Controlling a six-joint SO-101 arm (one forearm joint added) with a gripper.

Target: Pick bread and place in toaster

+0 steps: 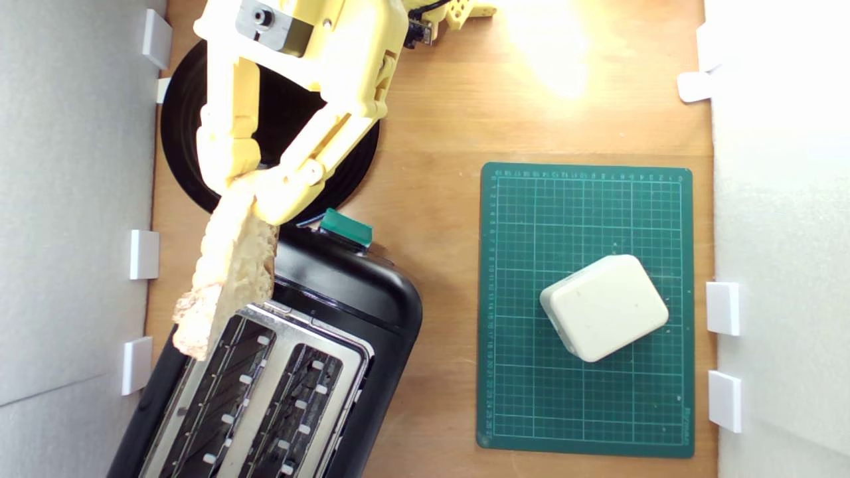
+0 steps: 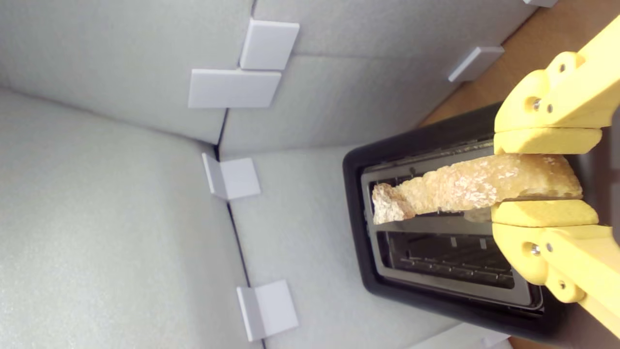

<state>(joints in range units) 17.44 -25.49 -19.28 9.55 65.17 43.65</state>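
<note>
Yellow arm reaches down from top of exterior view, over black plate (image 1: 179,126), toward toaster (image 1: 345,299) at lower left; gripper (image 1: 247,187) clamped on bread (image 1: 229,272), jaws pressing either face of slice

Bread: thin, pale, holey crumb, ragged far tip, held edge-on over silver top plate by left-hand slot in exterior view

Wrist view shows yellow fingers (image 2: 545,213) pinching slice, and bread (image 2: 465,189) lined along slot

Exterior view alone shows green lever knob (image 1: 345,227), cream block (image 1: 604,307) on green mat (image 1: 524,398)
</note>
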